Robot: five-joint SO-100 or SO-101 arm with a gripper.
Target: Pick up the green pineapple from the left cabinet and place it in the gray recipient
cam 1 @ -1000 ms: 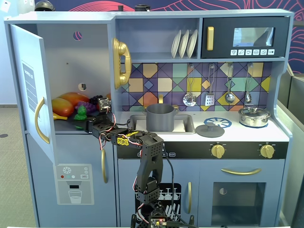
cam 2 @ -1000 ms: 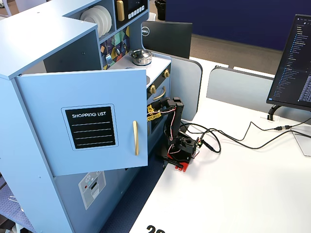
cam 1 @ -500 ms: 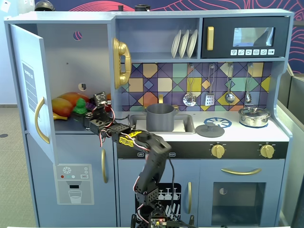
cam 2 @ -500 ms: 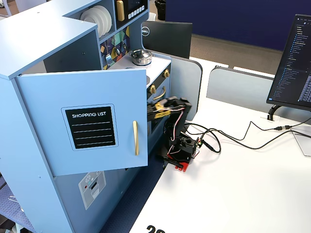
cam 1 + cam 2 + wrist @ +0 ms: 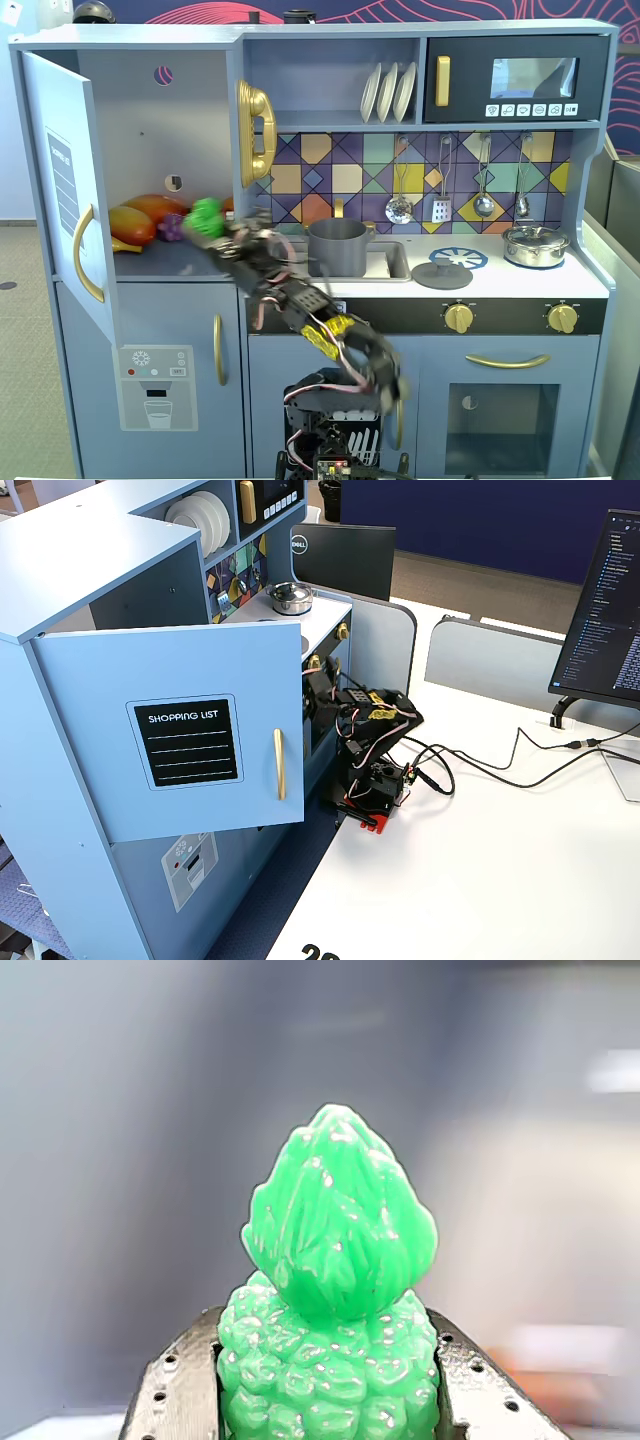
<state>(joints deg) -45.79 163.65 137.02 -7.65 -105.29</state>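
The green pineapple (image 5: 206, 216) is held in my gripper (image 5: 212, 230) at the right front edge of the left cabinet (image 5: 150, 130), whose door (image 5: 66, 180) stands open. In the wrist view the pineapple (image 5: 335, 1300) fills the centre, leafy top up, with a metal finger (image 5: 175, 1390) pressed on each side of its bumpy body. The gray recipient (image 5: 338, 247) stands in the sink to the right of the gripper. In a fixed view from the side (image 5: 360, 730) the arm reaches behind the open door (image 5: 180, 740); gripper and pineapple are hidden there.
Orange and yellow toy fruit (image 5: 135, 222) and a purple grape bunch (image 5: 170, 228) lie on the cabinet shelf. A flat gray lid (image 5: 442, 272) and a shiny silver lidded pot (image 5: 536, 245) sit on the counter. A gold phone (image 5: 256, 132) hangs on the cabinet's right wall.
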